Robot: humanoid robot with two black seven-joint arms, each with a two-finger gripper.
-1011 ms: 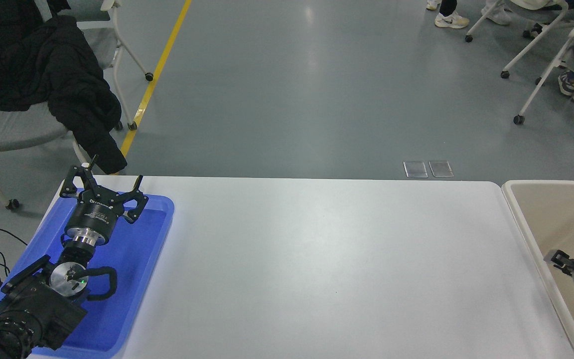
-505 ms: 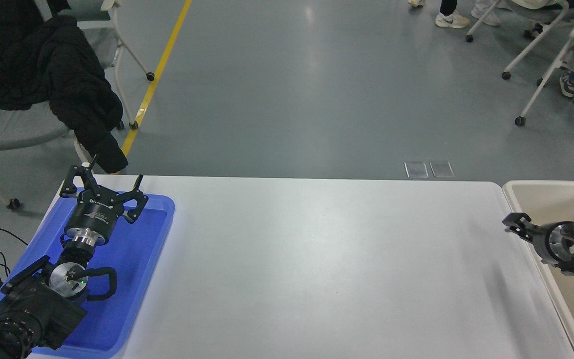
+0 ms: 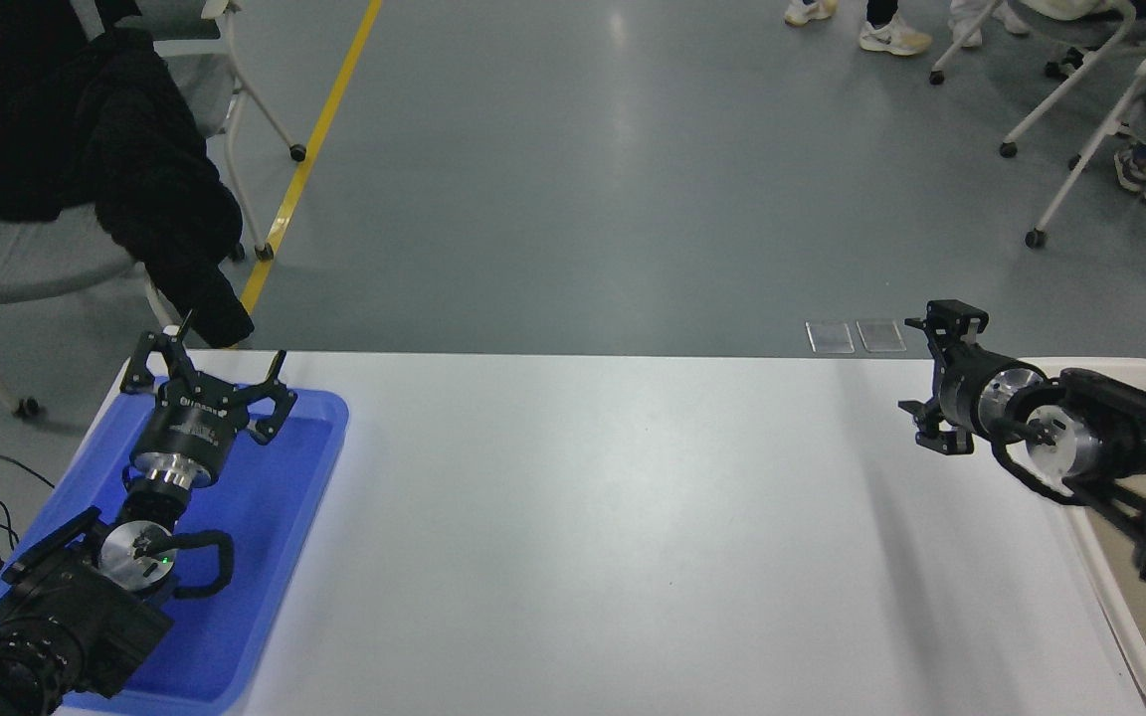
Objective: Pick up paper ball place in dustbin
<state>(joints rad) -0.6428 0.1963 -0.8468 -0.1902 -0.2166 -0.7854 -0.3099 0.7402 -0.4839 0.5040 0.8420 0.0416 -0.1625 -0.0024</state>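
While my left gripper (image 3: 207, 364) rests spread over the tray (image 3: 280, 517), my right gripper (image 3: 921, 373) hangs spread and empty above the table (image 3: 583, 517); the dustbin (image 3: 1115, 587) sits behind it, no ball visible.

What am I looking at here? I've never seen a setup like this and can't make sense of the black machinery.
This is one picture, taken from a camera high on a two-armed robot, looking down over its white table. The black parts are its arms, each ending in a claw. The left claw is parked, open, over a flat blue tray at the lower left. The right claw reaches in from the right above the table, open and holding nothing. Behind that arm, at the right edge, is a cream dustbin. No paper ball is visible anywhere. Beyond the table are grey floor, wheeled chairs and some people's shoes.
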